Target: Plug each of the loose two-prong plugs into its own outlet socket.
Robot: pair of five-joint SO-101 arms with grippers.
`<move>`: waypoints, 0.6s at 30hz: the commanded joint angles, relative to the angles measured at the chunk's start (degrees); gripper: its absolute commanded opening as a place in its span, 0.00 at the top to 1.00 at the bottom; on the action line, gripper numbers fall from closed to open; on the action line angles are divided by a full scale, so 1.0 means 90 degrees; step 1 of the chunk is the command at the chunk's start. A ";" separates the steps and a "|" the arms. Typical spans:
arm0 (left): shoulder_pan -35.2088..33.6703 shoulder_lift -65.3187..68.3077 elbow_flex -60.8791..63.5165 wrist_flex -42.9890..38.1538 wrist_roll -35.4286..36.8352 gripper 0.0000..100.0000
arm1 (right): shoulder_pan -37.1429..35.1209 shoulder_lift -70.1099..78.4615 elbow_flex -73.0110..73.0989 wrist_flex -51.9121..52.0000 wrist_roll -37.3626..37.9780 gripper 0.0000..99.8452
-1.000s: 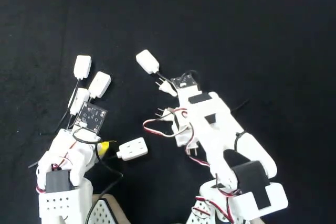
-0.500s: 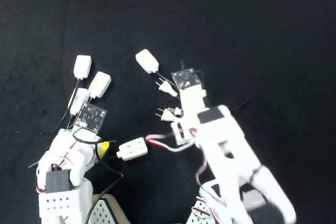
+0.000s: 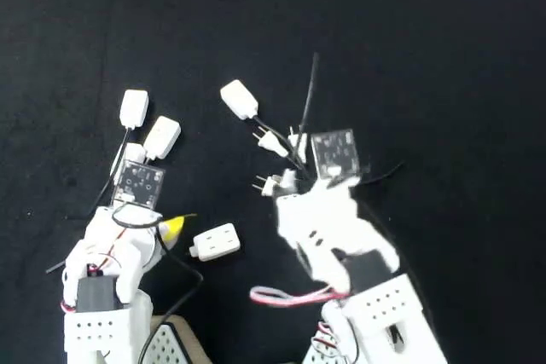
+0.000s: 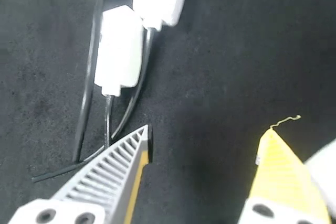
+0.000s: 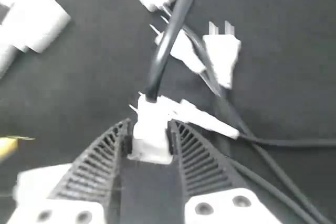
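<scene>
Noting my R gripper (image 5: 149,124) pinches plug (image 5: 150,142) by flat sides: light, rigid, cord (image 5: 170,35) tugs. L gripper (image 4: 207,132) agape; socket (image 3: 213,242) at its 3 o'clock.

My left gripper (image 4: 207,132) hovers low, fingers spread wide; my right gripper (image 5: 149,128) pinches a two-prong plug (image 5: 151,111).

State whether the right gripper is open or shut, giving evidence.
The right gripper is shut on a white plug: both fingers press its sides in the right wrist view.
</scene>
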 commanded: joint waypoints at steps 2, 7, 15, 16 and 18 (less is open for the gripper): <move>0.0904 -0.0029 -0.0171 -0.0664 0.0664 0.68 | -0.0654 -0.1275 0.0894 -0.1260 -0.0821 0.99; 0.2291 -0.0020 -0.0181 -0.1289 0.1162 0.68 | -0.0723 -0.2701 0.1031 -0.1045 -0.1739 0.99; 0.2457 -0.0029 -0.0435 -0.1319 0.1162 0.71 | -0.1973 -0.3570 0.0972 0.0400 -0.2452 0.99; 0.2418 -0.0029 -0.0454 -0.1319 0.1172 0.71 | -0.2120 -0.3541 0.0972 0.0459 -0.2452 0.99; 0.2408 -0.0029 -0.0562 -0.1280 0.1211 0.71 | -0.2276 -0.3502 0.0972 0.0547 -0.2413 0.99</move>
